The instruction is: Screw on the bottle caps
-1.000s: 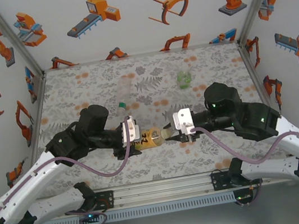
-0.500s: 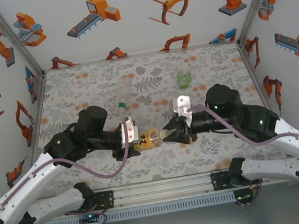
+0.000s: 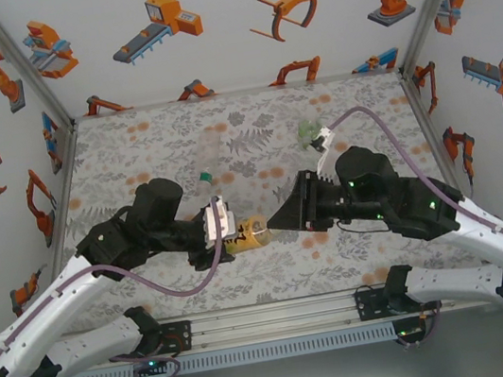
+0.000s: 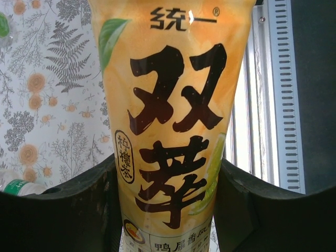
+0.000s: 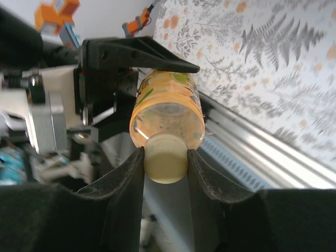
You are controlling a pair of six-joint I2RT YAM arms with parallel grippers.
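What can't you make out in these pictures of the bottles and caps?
- Right wrist view: fingers cover the pale cap's sides, so how far it is screwed on is hidden.
- Left wrist view: the amber bottle's two ends are cut off by the frame edges.
- Top view: the clear bottle is faint against the patterned table; capped or not is unclear.

The right gripper (image 3: 276, 222) has rolled about its own long axis, fingers on the cap (image 5: 166, 163) of the amber bottle (image 3: 247, 232). Its white wrist block (image 3: 321, 137), a second ago just right of the frame's centre, has swung up toward the upper centre-right, just beside the green-labelled bottle (image 3: 307, 130). The purple cable (image 3: 369, 112), earlier sagging below the arm at lower right, now arches above it.
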